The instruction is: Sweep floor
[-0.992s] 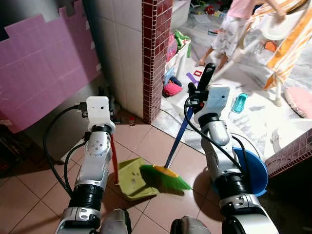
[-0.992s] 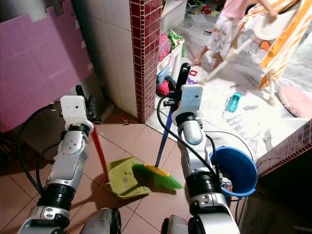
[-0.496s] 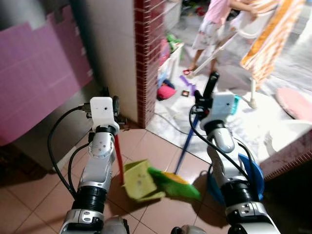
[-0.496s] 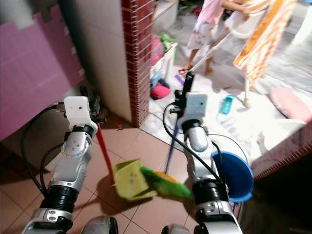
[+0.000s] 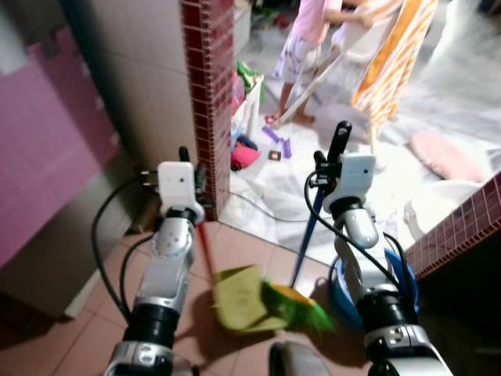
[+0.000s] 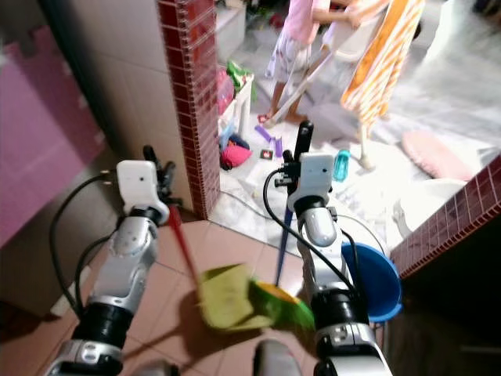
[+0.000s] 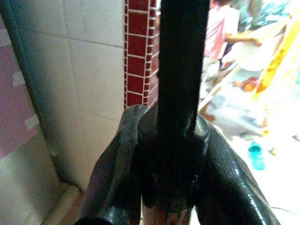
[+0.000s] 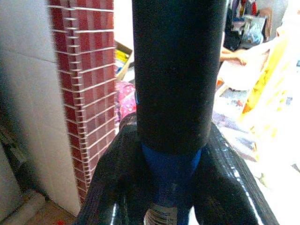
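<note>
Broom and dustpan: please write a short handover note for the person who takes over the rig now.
Left gripper: shut on the red handle of the yellow-green plastic dustpan on the terracotta tile floor.
Right gripper: shut on the blue handle of the green-bristled broom; bristles at the pan's mouth.
Blue plastic bucket by the right arm.
Done: cannot tell.
Left: sweeping, then emptying the pan.

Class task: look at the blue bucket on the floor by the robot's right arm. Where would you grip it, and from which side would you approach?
Grip the blue bucket by its upper rim, coming from above. It stands upright with its mouth open upward, so the rim is the thin edge a pincer can close over. Its near side is hidden behind the right arm, so take the far, exposed rim. No handle can be made out.
</note>
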`<state>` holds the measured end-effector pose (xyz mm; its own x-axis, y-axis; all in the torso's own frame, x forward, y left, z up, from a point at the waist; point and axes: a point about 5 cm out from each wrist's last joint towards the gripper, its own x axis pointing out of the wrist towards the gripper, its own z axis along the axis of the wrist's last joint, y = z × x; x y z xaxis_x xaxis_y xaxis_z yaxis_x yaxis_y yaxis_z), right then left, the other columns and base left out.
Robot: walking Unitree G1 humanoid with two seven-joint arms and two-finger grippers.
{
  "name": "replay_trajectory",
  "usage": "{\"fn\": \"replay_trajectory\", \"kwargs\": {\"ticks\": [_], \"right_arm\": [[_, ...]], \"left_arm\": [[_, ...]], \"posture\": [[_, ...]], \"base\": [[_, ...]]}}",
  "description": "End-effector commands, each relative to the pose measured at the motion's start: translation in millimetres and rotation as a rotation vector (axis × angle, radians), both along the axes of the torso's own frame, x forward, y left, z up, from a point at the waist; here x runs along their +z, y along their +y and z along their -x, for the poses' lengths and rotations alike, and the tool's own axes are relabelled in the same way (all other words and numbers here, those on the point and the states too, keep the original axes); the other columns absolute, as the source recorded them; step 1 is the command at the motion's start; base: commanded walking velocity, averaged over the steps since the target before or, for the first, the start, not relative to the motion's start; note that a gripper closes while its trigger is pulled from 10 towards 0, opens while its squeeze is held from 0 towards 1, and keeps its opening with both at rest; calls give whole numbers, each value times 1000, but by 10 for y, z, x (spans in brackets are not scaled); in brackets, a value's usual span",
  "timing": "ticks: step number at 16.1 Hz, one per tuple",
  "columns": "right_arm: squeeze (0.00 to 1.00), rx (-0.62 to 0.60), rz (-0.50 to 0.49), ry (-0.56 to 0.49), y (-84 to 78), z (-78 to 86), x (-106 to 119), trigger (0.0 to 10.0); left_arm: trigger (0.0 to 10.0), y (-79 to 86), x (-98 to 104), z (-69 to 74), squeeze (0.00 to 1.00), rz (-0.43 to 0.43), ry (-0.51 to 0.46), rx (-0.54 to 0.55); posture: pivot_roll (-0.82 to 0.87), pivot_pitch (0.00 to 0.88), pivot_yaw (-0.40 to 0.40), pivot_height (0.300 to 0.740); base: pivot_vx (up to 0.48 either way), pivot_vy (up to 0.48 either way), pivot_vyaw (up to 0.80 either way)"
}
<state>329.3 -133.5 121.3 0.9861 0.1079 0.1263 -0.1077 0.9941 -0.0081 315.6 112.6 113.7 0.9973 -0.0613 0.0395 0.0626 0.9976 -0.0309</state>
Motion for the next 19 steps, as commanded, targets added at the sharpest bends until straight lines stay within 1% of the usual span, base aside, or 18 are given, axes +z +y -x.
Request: {"fn": "replay_trajectory", "kwargs": {"ticks": [1, 3, 8, 14, 19], "right_arm": [[0, 25, -25, -16, 99, -27, 61, 10000], [0, 21, -23, -10, 91, -26, 44, 10000], [0, 10, -10, 0, 87, -35, 26, 10000], [0, 4, -5, 5, 74, -38, 11, 10000], [0, 3, -2, 10, 79, -43, -1, 10000]], "left_arm": [[10000, 61, 114, -11, 0, -14, -47, 8], [10000, 26, 79, 5, 0, -4, -25, -1], [10000, -12, 94, 8, 0, 1, -23, -28], [10000, -108, 71, 25, 0, 1, 2, -93], [10000, -133, 67, 39, 0, 2, 5, -116]], "posture": [[-76, 45, -42, 740], [-76, 45, -42, 740], [-78, 50, -43, 740], [-78, 50, -43, 740], [-78, 50, -43, 740]], "base": [[0, 480, 0], [0, 480, 0], [0, 480, 0], [0, 480, -596], [0, 480, 0]]}}
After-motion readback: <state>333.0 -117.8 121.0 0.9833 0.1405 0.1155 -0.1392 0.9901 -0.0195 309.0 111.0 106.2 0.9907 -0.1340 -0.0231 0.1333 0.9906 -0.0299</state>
